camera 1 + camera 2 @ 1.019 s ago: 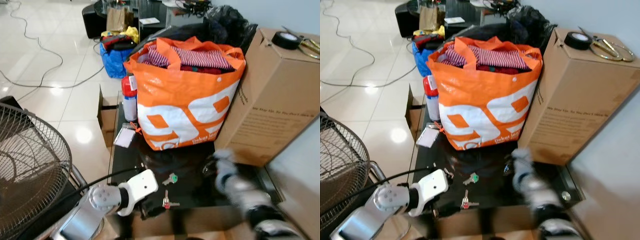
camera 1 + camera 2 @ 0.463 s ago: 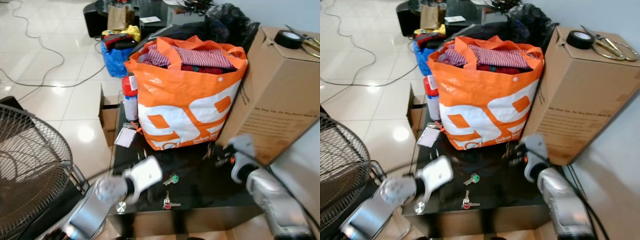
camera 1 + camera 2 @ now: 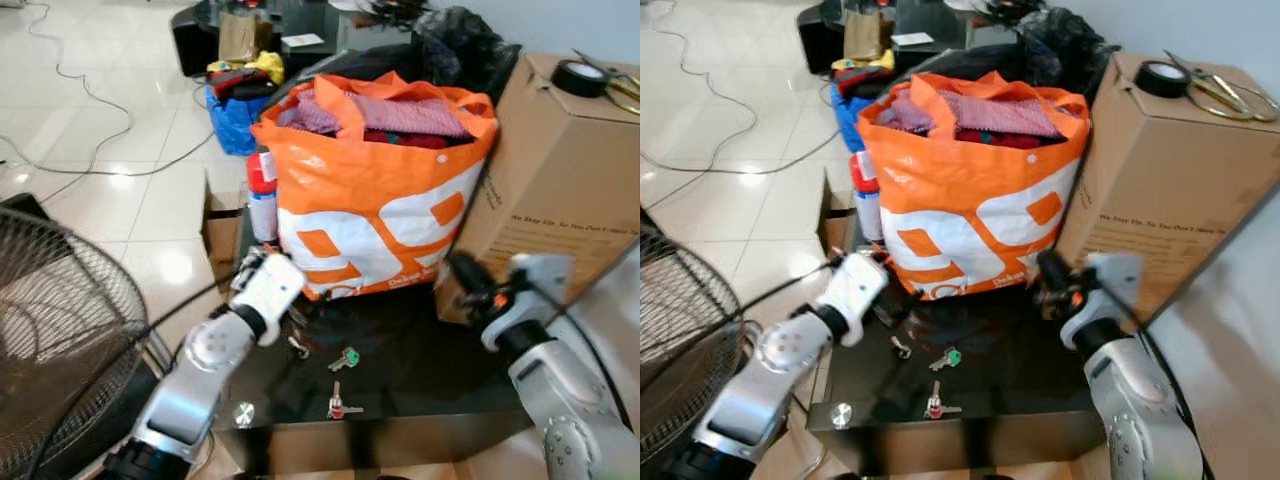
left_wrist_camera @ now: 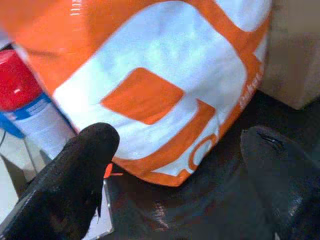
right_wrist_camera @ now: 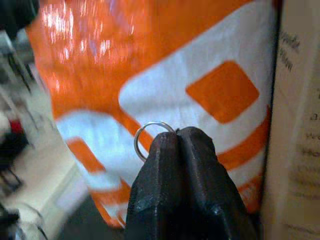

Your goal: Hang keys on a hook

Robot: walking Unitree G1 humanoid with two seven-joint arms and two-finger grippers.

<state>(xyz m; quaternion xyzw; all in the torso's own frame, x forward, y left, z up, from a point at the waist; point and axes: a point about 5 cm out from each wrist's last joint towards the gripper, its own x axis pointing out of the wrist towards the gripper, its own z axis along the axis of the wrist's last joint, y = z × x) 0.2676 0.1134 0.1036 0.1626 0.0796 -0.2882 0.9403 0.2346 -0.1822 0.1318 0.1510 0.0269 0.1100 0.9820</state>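
Cardboard box point(image 3: 555, 180) stands at the right back corner of the dark surface point(image 3: 420, 385), and the orange bag point(image 3: 385, 195) full of clothes leans against it and takes most of the back edge. A red-capped spray can point(image 3: 262, 195) stands at the back left corner, beside the bag.

The right end effector point(image 5: 175, 145) is raised above the right side of the surface, close in front of the box, with its two fingers pressed together on a thin metal key ring point(image 5: 147, 135); the keys on it are hidden from me. The left end effector point(image 4: 175, 150) hangs above the left part of the surface, near the bag, its fingers wide apart and holding nothing.

Three more keys lie loose near the front edge: a small plain key point(image 3: 297, 347), a green-headed key point(image 3: 345, 357) and a red-headed key point(image 3: 338, 405).

I judge the picking step is done and the carrying step is in hand. No hook is visible, so the next move calls for turning to find it while holding the ring firmly.
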